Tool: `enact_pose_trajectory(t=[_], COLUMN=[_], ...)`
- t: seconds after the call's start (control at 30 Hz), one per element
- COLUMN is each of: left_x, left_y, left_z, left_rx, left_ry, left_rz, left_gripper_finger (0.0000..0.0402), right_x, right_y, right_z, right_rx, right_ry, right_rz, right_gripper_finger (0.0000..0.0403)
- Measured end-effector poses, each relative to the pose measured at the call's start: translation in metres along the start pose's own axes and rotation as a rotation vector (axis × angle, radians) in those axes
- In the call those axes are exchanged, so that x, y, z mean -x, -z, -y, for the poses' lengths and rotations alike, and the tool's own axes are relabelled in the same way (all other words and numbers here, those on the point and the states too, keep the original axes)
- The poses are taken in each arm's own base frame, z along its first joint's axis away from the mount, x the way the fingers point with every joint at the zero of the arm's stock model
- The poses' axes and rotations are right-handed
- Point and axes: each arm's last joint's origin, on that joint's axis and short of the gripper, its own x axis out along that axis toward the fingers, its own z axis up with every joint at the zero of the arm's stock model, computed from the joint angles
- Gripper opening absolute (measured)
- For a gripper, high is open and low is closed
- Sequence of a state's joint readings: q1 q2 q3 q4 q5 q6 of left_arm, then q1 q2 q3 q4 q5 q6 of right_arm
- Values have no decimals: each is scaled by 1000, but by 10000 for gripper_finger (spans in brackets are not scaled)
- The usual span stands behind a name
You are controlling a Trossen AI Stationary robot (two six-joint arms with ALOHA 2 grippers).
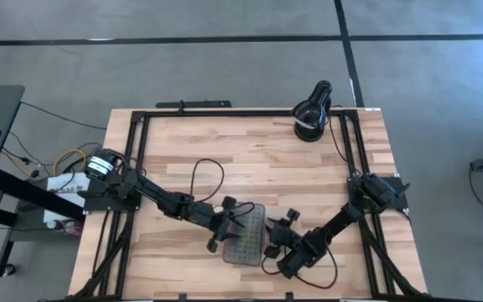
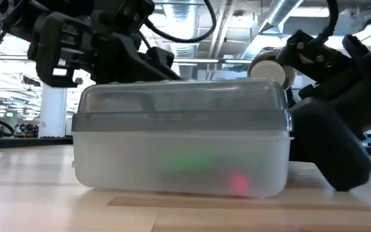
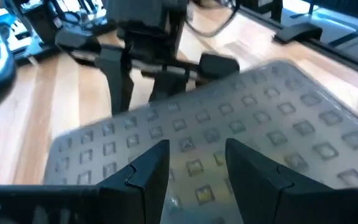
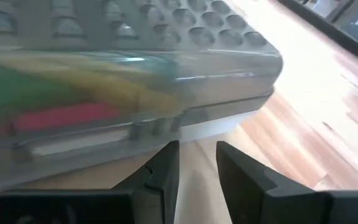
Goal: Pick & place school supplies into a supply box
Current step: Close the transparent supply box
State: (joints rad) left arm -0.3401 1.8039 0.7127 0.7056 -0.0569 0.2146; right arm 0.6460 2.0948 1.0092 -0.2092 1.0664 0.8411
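- Progress: the task appears to be at or near its end. The supply box [image 1: 246,234] sits near the front edge of the bench [image 1: 250,147], about midway along it, with its dotted lid [image 3: 229,130] down over the clear body.
- Contents: coloured shapes show through the clear wall, green, yellow and red-pink in the right wrist view and a green and a pink patch in the low view. These are judged to be the school supplies [image 4: 61,99]; single items cannot be told apart through the plastic.
- Loose items: no pen, pencil, marker or scissors is visible on the bare wood in the high view. No further pick appears to be left.
- Left gripper [image 3: 196,168]: it hangs over the lid at the box's left side. Its fingers [image 3: 146,171] stand apart with nothing between them; whether they touch the lid cannot be told.
- Right gripper [image 4: 196,165]: it lies low on the bench just beside the box's right side, facing the clear wall. Its fingers [image 4: 166,165] stand apart with a narrow gap and grip nothing.
- Remaining work: at most, confirming that the lid is fully latched and drawing both arms clear. Whether the latch is engaged cannot be told.
- Other item: a black round lamp [image 1: 313,109] stands at the far right corner of the bench, well apart from the box.
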Motion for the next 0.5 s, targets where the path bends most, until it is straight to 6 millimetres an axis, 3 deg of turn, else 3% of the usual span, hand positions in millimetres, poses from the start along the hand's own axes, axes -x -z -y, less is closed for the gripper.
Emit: enact_pose_trajectory(t=[0.27,0.5], left_x=[-2,-27], left_y=[-6,-2], left_z=[2,0], left_rx=[-8,-3], left_ry=[13,9], left_rz=[42,22], left_gripper_finger=[153,153], right_x=[6,7], right_y=[1,1], right_z=[1,1], right_rx=[22,17], right_ry=[6,-9], right_rz=[14,0], right_gripper_finger=[101,101])
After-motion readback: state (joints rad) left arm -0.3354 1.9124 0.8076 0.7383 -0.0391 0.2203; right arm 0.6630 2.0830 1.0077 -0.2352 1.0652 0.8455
